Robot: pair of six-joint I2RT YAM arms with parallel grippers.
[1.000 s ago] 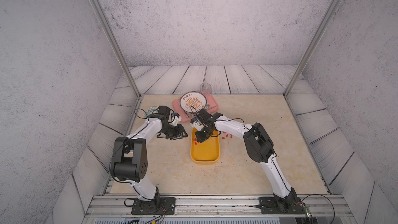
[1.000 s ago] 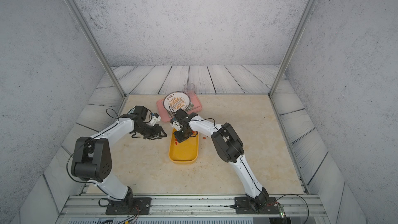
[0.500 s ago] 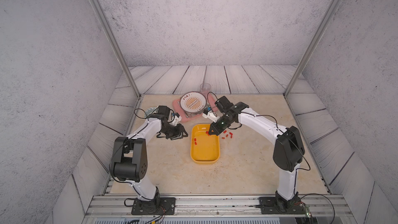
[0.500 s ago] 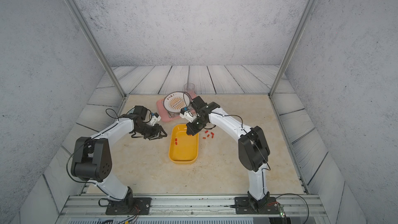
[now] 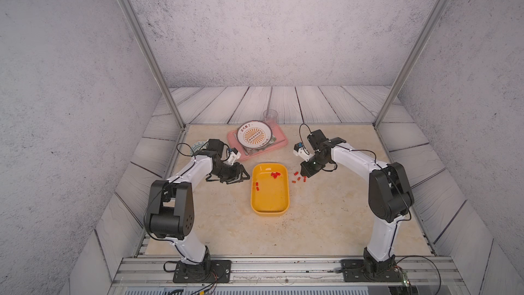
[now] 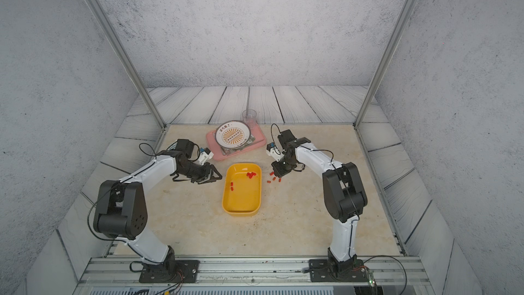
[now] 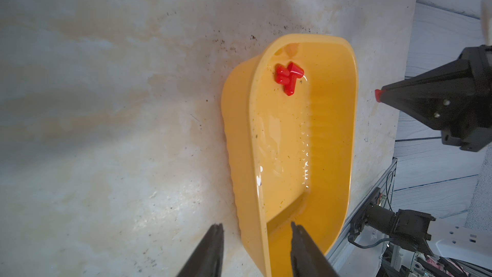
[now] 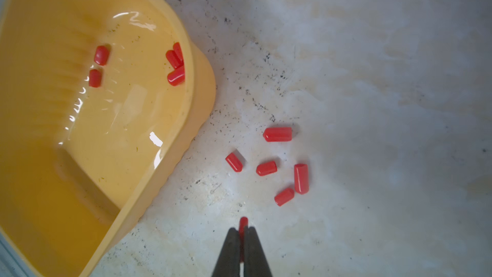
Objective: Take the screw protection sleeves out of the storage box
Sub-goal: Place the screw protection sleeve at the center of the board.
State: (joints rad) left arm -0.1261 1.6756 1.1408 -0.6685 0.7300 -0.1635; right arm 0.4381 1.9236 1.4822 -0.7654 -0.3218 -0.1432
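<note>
The yellow storage box [image 5: 269, 197] [image 6: 242, 197] lies mid-table. Four red screw protection sleeves [image 5: 275, 175] cluster at its far end and two more [image 5: 257, 186] lie by its left wall. Several sleeves [image 5: 299, 177] [image 8: 277, 166] lie loose on the table right of the box. My right gripper [image 5: 305, 172] [image 8: 243, 229] hovers just over them, shut on one sleeve [image 8: 243, 222] whose tip pokes out. My left gripper [image 5: 242, 177] [image 7: 255, 225] is open beside the box's left rim [image 7: 262, 129], which shows between its fingers. It holds nothing.
Behind the box sits a pink tray [image 5: 279, 144] carrying a round patterned plate [image 5: 254, 134], with a clear cup [image 5: 270, 116] at its far edge. A small patterned dish [image 5: 197, 146] lies behind the left arm. Metal frame posts stand at the table's back corners.
My right arm swung from inside the box out to its right side, carrying a sleeve. The left arm stayed put, its jaws widening slightly.
</note>
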